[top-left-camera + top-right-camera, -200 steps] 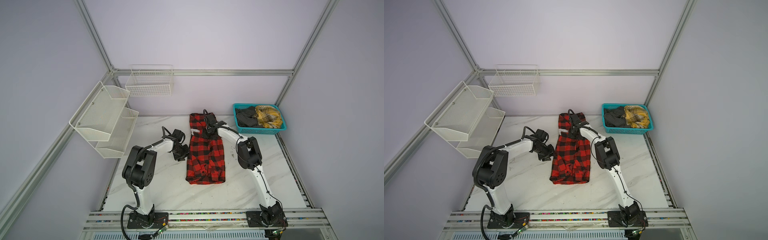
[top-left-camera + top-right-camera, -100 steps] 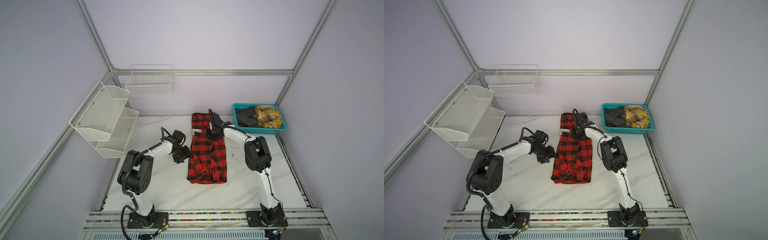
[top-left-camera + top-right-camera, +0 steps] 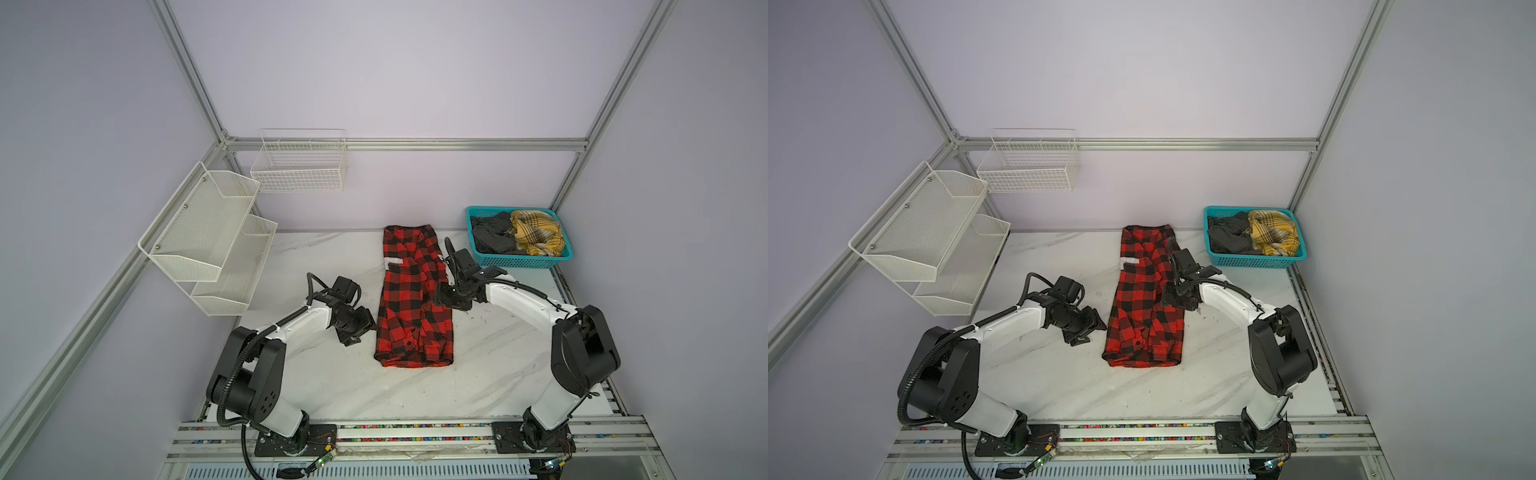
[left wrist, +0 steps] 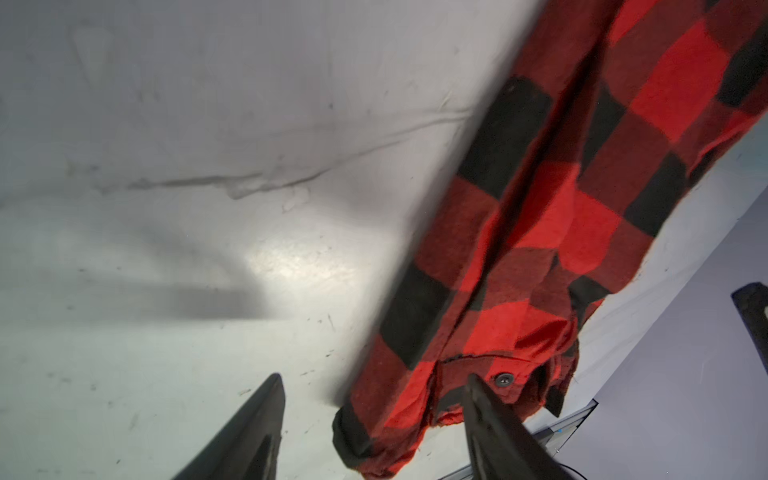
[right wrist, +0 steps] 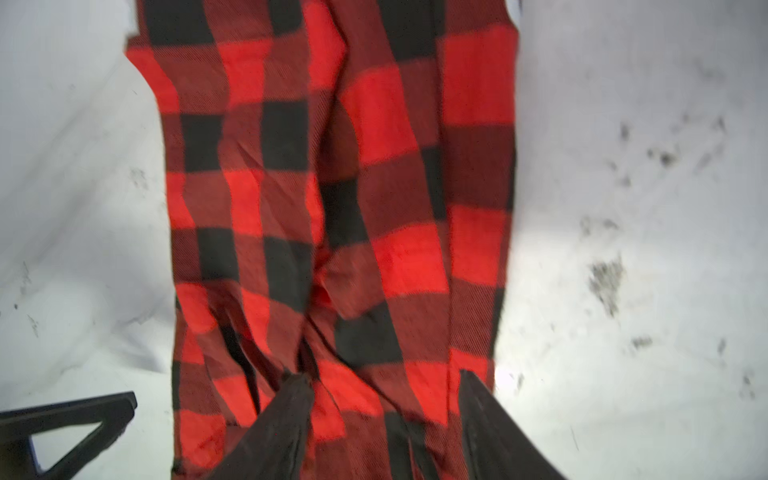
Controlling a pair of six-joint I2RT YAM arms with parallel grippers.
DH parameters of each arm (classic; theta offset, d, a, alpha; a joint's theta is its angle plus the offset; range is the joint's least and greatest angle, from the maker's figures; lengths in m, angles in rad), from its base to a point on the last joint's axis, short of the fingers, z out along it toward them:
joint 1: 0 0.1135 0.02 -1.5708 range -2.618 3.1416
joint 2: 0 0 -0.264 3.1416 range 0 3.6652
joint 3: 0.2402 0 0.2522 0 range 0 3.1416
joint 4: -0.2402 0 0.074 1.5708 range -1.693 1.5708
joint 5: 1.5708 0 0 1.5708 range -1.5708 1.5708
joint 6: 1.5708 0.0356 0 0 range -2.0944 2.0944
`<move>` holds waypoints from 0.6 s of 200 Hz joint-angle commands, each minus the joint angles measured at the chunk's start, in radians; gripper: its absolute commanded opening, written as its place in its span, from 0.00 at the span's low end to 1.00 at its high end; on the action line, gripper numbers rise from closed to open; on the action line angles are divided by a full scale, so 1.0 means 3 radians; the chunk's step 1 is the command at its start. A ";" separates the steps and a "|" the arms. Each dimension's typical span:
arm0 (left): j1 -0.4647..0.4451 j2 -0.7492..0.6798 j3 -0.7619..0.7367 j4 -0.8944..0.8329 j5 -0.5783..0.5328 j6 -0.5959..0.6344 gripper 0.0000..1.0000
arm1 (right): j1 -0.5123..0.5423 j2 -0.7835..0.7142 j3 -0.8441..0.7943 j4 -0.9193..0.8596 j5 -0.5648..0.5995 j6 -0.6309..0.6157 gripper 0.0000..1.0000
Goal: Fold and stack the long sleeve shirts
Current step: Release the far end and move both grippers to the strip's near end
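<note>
The left tool (image 3: 362,325), jaws apart and empty, sits just left of the red-and-black shirt (image 3: 411,307), folded into a long strip running front to back on the tabletop (image 3: 332,386); the right tool (image 3: 448,300), jaws also apart, hangs over its right edge, equally near

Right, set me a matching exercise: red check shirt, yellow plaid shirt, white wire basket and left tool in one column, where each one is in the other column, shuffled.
Things:
1. red check shirt
2. yellow plaid shirt
3. white wire basket
4. left tool

Places:
A. in the teal basket
B. open, by the red shirt's edge
C. hung on the back wall
D. laid out on the table

Pairs: 1-D, 2-A, 3-C, 4-B.
</note>
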State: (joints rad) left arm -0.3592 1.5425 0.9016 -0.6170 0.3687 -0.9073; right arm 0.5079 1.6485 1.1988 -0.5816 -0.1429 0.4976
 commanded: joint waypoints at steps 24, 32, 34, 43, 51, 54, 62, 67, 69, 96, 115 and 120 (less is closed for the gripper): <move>0.0048 -0.0079 -0.0116 0.0204 0.0356 0.0116 0.68 | 0.0076 -0.0567 -0.0368 -0.0384 0.0131 0.0405 0.60; 0.0051 -0.0089 -0.0127 0.0206 0.0314 0.0171 0.68 | 0.0076 -0.0664 -0.0489 -0.0363 0.0182 0.0460 0.60; 0.0049 -0.0092 -0.0135 0.0203 0.0305 0.0179 0.68 | 0.0077 -0.0685 -0.0514 -0.0370 0.0194 0.0475 0.60; 0.0052 -0.0109 -0.0168 0.0191 0.0307 0.0186 0.69 | 0.0076 -0.0769 -0.0580 -0.0472 0.0238 0.0565 0.60; 0.0052 -0.0126 -0.0201 0.0184 0.0368 0.0177 0.69 | 0.0076 -0.0864 -0.0617 -0.0517 0.0231 0.0655 0.60; 0.0050 -0.0140 -0.0213 0.0185 0.0395 0.0176 0.69 | 0.0080 -0.0897 -0.0639 -0.0520 0.0205 0.0679 0.60; 0.0047 -0.0184 -0.0252 0.0193 0.0432 0.0174 0.69 | 0.0081 -0.1041 -0.0716 -0.0466 0.0104 0.0740 0.60; 0.0047 -0.0226 -0.0281 0.0205 0.0430 0.0174 0.70 | 0.0081 -0.1115 -0.0769 -0.0411 0.0053 0.0774 0.60; 0.0047 -0.0244 -0.0294 0.0216 0.0421 0.0180 0.70 | 0.0081 -0.1139 -0.0786 -0.0390 0.0039 0.0785 0.60; 0.0061 -0.0375 -0.0445 0.0241 0.0280 0.0236 0.71 | 0.0081 -0.1223 -0.0963 -0.0333 -0.0030 0.0817 0.61; 0.0057 -0.0491 -0.0587 0.0321 0.0310 0.0092 0.72 | 0.0081 -0.1190 -0.1028 -0.0287 -0.0228 0.0730 0.60; 0.0057 -0.0556 -0.0651 0.0392 0.0325 0.0055 0.73 | 0.0081 -0.1205 -0.1044 -0.0271 -0.0244 0.0712 0.59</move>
State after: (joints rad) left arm -0.3477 1.4406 0.7883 -0.5549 0.4572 -0.8715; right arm 0.5285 1.2835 0.9138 -0.6689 -0.1623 0.7040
